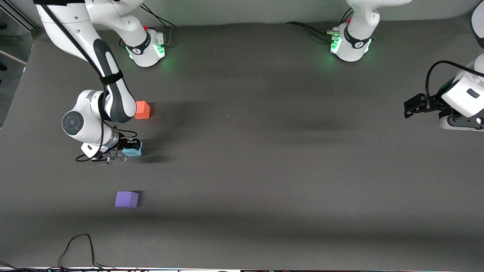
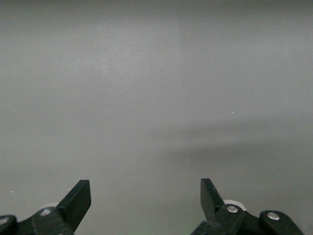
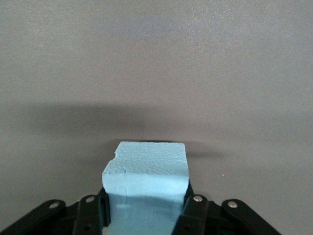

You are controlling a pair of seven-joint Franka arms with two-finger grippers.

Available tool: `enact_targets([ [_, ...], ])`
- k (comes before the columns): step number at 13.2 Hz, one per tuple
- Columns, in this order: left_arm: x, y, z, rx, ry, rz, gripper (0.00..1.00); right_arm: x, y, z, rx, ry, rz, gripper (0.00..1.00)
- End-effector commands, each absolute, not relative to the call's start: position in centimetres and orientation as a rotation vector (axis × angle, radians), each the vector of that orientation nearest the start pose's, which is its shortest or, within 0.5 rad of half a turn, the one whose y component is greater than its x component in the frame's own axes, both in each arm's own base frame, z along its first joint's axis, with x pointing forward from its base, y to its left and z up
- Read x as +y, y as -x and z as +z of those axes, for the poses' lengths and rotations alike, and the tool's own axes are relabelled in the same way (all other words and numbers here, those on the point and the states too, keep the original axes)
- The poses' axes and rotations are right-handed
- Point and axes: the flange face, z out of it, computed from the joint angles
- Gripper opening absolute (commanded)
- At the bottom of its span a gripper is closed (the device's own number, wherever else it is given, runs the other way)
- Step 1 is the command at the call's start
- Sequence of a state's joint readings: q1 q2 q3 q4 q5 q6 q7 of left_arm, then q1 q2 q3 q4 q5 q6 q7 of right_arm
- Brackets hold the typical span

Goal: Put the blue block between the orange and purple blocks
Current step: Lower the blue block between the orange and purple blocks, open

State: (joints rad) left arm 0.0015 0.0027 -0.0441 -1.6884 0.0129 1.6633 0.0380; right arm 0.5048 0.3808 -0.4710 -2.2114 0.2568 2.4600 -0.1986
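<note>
My right gripper is shut on the blue block, a light sky-blue foam cube, and holds it low over the table. The spot lies between the orange block, farther from the front camera, and the purple block, nearer to it. In the right wrist view the blue block fills the gap between the fingers of my right gripper. My left gripper is open and empty and waits at the left arm's end of the table. The left wrist view shows my left gripper over bare tabletop.
The grey tabletop spreads between the two arms. A black cable loops at the table's edge nearest the front camera. The arm bases stand along the edge farthest from the front camera.
</note>
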Motion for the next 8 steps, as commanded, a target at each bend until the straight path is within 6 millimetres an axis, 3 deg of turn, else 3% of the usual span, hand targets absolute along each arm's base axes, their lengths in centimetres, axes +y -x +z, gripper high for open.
enact_targets([
  [1, -2.47, -55.57, 57.88, 0.105, 3.111, 0.033, 1.0, 1.0, -54.74, 20.77, -0.096, 3.149, 0.092, 0.29],
  [4, -2.48, -55.66, 57.85, 0.102, 3.113, 0.033, 1.0, 0.99, -54.77, 20.35, -0.099, 3.156, 0.086, 0.3],
  [8, -2.37, -55.64, 58.2, 0.092, 3.12, 0.026, 1.0, 0.97, -54.66, 19.8, -0.082, 3.126, 0.089, 0.41],
])
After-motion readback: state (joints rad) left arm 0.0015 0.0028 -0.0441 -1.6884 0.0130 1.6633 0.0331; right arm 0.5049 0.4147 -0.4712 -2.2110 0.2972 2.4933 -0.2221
